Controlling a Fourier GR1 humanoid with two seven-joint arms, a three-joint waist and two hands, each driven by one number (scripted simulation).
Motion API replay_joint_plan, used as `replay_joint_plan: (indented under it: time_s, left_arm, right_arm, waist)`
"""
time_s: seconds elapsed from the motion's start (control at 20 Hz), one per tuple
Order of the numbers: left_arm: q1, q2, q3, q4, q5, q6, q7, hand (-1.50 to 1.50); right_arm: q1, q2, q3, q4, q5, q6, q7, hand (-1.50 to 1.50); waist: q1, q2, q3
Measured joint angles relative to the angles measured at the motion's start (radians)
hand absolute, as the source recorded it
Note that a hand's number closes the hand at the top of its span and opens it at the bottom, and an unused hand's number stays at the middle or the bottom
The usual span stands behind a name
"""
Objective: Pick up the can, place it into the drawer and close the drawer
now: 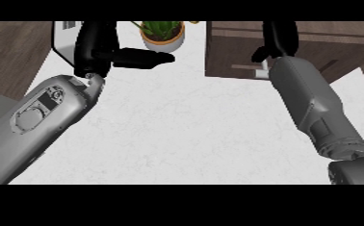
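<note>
The drawer [284, 47] sits at about one o'clock on the white counter [185, 124], a dark brown box seen from above. Its long axis runs left to right, slightly tilted, and its front face with a pale handle [249, 69] looks toward six o'clock. Whether it stands open cannot be told from this angle.

The right hand [279, 37] lies over the drawer at one o'clock, its grey forearm running down to five o'clock. The hand points toward twelve o'clock, and its black fingers overlap the drawer's front and top. Whether the fingers are spread or curled cannot be told, and whether they touch the drawer cannot be told either.

The can shows nowhere; if the right hand holds it, it is hidden.

The left hand [96, 47] is at eleven o'clock, well apart from the drawer. Its fingers point toward twelve o'clock and look straight, and the thumb [146, 57] sticks out toward three o'clock, holding nothing.

A potted plant [162, 33] stands at twelve o'clock, just beside the thumb's tip. A pale grey object [64, 40] lies at eleven o'clock, partly behind the left hand.
</note>
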Motion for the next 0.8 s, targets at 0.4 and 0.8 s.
replay_joint_plan:
  time_s: [0.4, 0.8]
  left_arm:
    - [0.043, 0.012, 0.013, -0.025, -0.010, -0.003, -0.010, -1.50]
    - [0.101, 0.022, 0.026, -0.047, -0.018, -0.004, -0.025, -1.50]
  right_arm:
    - [-0.010, 0.016, -0.128, -0.020, -0.153, 0.052, -0.189, -1.50]
    - [-0.055, 0.080, -0.295, -0.047, -0.361, 0.175, -0.311, -1.50]
  waist:
    - [-0.012, 0.002, 0.002]
    - [-0.020, -0.002, 0.004]
